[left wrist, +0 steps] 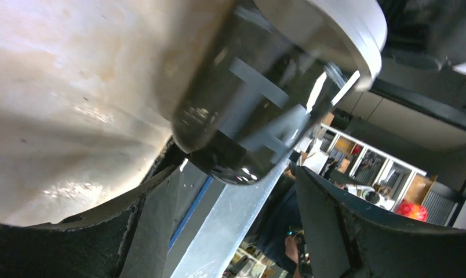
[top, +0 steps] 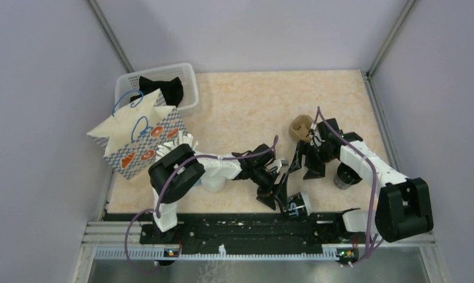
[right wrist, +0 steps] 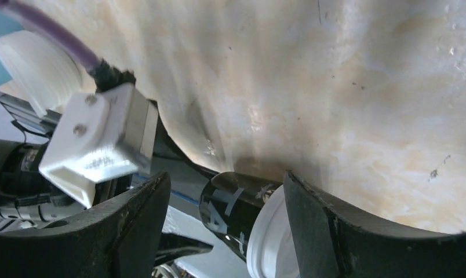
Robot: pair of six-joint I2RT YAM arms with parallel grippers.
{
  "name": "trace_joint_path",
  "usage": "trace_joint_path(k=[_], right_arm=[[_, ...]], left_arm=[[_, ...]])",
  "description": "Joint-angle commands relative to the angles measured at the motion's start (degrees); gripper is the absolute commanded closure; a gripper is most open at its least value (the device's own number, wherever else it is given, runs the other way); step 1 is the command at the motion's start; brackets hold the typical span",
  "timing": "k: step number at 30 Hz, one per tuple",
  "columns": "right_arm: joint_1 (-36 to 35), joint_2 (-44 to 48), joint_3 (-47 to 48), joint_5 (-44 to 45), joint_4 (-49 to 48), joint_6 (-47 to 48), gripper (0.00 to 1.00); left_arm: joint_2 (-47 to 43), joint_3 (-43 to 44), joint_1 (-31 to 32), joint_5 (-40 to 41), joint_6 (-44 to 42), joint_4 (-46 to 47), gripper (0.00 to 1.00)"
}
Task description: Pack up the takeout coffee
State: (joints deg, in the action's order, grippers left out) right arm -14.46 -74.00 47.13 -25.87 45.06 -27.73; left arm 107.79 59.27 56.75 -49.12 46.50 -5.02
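From above, the takeout coffee (top: 298, 204) lies on its side at the near edge of the bench (top: 252, 106), well apart from the paper bag (top: 141, 140); a nudge from the left tool (top: 276, 190) just beside it could roll it off. The left arm reaches low to the right, and the right tool (top: 305, 168) hangs just beyond the coffee. Left wrist view: tool wide, coffee untouched, lid (left wrist: 341, 35) on but likely to pop under a hard squeeze. Right wrist view: tool wide too, holding nothing

Robotics lab: grey panels (top: 40, 76) box in the surface (top: 252, 106), arms (top: 217, 168) bolted to a rail (top: 240, 227) at six o'clock, cluttered shelving (left wrist: 364, 162) beyond.
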Motion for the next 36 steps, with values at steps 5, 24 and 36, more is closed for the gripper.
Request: trace_joint_path(k=[5, 24, 36], right_arm=[[5.84, 6.02, 2.20, 8.42, 9.69, 2.40, 0.29], [-1.27, 22.00, -10.49, -0.17, 15.80, -7.93, 0.36], [-3.64, 16.85, -3.65, -0.11, 3.76, -12.50, 0.51]], left_arm=[[4.16, 1.29, 0.78, 5.18, 10.00, 13.90, 0.24], [2.94, -0.73, 2.71, 9.07, 8.56, 11.61, 0.29], [3.28, 1.62, -4.83, 8.64, 4.65, 8.68, 0.38]])
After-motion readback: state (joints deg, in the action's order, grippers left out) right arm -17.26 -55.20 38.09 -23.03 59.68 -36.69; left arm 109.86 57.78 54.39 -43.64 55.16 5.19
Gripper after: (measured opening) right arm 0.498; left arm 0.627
